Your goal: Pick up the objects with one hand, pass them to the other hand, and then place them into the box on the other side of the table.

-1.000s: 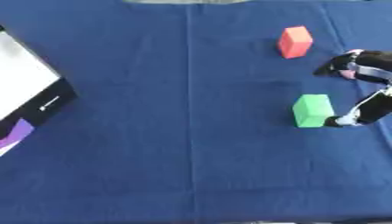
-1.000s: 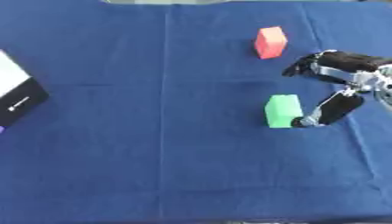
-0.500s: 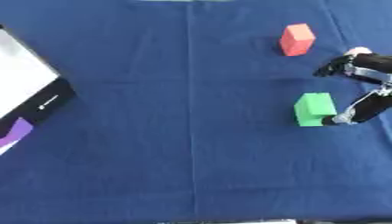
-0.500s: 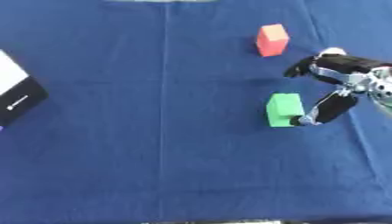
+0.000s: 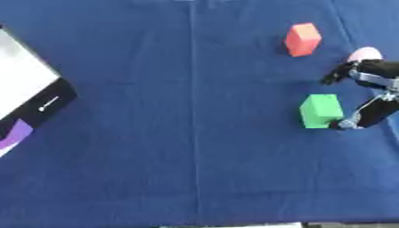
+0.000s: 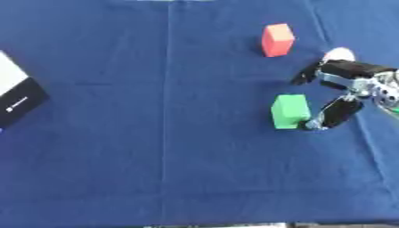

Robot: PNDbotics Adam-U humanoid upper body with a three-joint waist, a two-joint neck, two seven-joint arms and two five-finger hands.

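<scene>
The right hand [image 6: 343, 91] spreads open just right of the green block [image 6: 291, 111], a red block [image 6: 277, 40] farther off.

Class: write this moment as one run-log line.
right hand: open, beside green block, not gripping | red block: untouched on blue cloth | box: far left | left hand: unseen

A dark blue cloth [image 5: 156, 147] covers the whole counter, with a straight crease running from the far edge to the near edge, a little left of the middle.
</scene>
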